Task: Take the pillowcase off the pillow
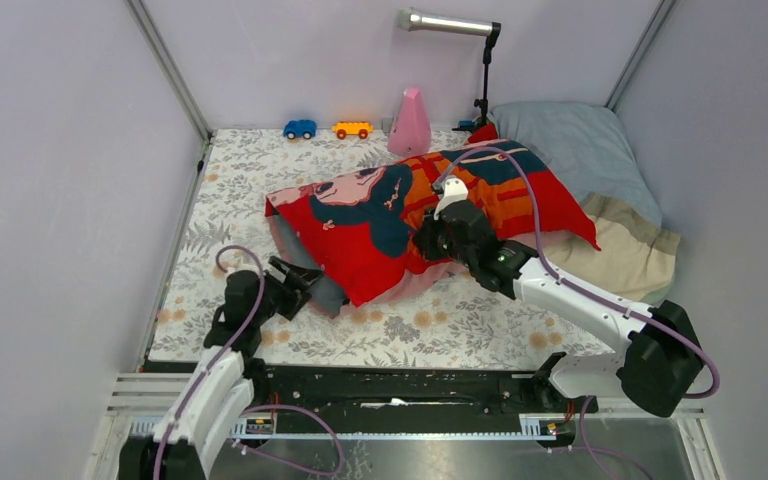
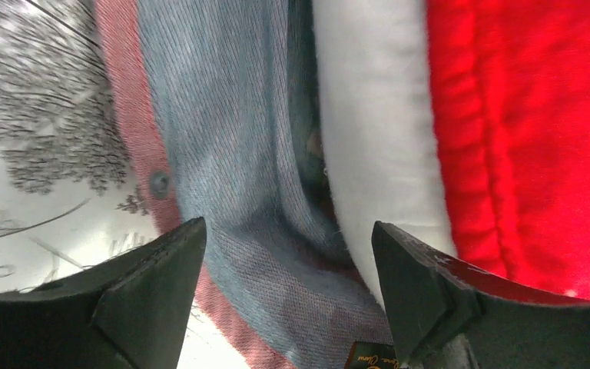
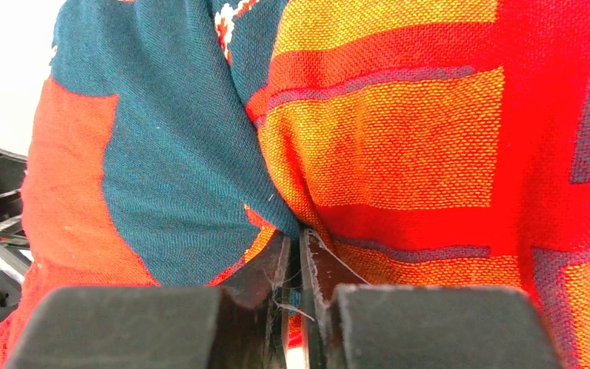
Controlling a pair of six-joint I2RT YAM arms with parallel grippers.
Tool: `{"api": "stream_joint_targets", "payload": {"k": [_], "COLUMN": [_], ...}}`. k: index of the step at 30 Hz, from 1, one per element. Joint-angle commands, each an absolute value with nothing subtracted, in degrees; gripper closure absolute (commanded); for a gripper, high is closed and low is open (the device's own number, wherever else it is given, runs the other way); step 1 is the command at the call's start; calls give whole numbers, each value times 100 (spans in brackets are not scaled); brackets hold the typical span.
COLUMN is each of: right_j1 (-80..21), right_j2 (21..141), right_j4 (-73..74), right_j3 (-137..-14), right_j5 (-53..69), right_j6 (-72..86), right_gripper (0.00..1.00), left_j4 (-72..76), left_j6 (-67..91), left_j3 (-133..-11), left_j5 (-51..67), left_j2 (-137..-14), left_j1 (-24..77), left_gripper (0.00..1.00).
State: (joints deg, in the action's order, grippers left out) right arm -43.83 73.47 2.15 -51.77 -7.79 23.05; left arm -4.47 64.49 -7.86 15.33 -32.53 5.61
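Observation:
The pillowcase (image 1: 380, 215), red, orange and dark teal, lies across the floral mat with its open end at the lower left. My right gripper (image 1: 432, 238) is shut on a pinched fold of the pillowcase (image 3: 399, 138) near its middle; its jaws (image 3: 299, 234) meet on the cloth. My left gripper (image 1: 295, 277) is open at the open end. In the left wrist view the gripper (image 2: 288, 231) straddles the case's faded grey-blue inner cloth (image 2: 215, 138) with its pink hem. A strip of the white pillow (image 2: 376, 138) shows beside it.
A grey-blue pillow with a beige end (image 1: 600, 170) lies at the back right, touching the pillowcase. A pink cone (image 1: 410, 122), a blue toy car (image 1: 300, 128), an orange toy car (image 1: 352, 129) and a microphone stand (image 1: 482, 75) line the back wall.

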Motion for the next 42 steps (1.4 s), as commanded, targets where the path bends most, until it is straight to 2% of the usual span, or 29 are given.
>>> {"api": "stream_joint_targets", "payload": {"k": [1, 5, 13, 18, 21, 22, 23, 26, 27, 30, 38, 42], "right_j1": [-4101, -4104, -4096, -4097, -4100, -4103, -4101, -4098, -4099, -4229, -5694, -5878], "right_j2": [7108, 7064, 7002, 7164, 7205, 7206, 7199, 7239, 7277, 7434, 7772, 8346], "right_j4": [149, 158, 149, 158, 138, 103, 63, -38, -116, 345, 1291, 1347], "right_j3": [-5222, -5202, -5151, -5290, -5319, -5313, -5303, -5301, -5348, -5795, -7027, -7573], "right_j5": [-1376, -1305, -1317, -1122, -1009, -931, -837, -308, 33, 722, -1006, -880], "right_j6": [2257, 2271, 2235, 2217, 2209, 2181, 2149, 1963, 1841, 1647, 803, 643], "right_gripper": [98, 98, 96, 96, 93, 89, 79, 27, 21, 18, 9, 10], "left_j4": [1934, 2236, 996, 2176, 2353, 2386, 2427, 2545, 2537, 2303, 1757, 1683], "left_j6": [6664, 6583, 6251, 6755, 6751, 6761, 6792, 6878, 6882, 6768, 6500, 6467], "left_j3": [-986, -1397, -1807, -1518, -1658, -1683, -1695, -1689, -1688, -1720, -1792, -1786], "left_j5": [3048, 3328, 2132, 2701, 3077, 3126, 3168, 3231, 3241, 3167, 2936, 2940], "left_j2": [-4439, -4592, -3461, -4026, -4577, -4674, -4739, -4839, -4836, -4728, -4184, -4164], "left_j1": [549, 553, 554, 554, 554, 560, 562, 571, 571, 571, 564, 563], "left_gripper": [14, 6, 1, 1, 1, 1, 1, 1, 1, 1, 1, 1]}}
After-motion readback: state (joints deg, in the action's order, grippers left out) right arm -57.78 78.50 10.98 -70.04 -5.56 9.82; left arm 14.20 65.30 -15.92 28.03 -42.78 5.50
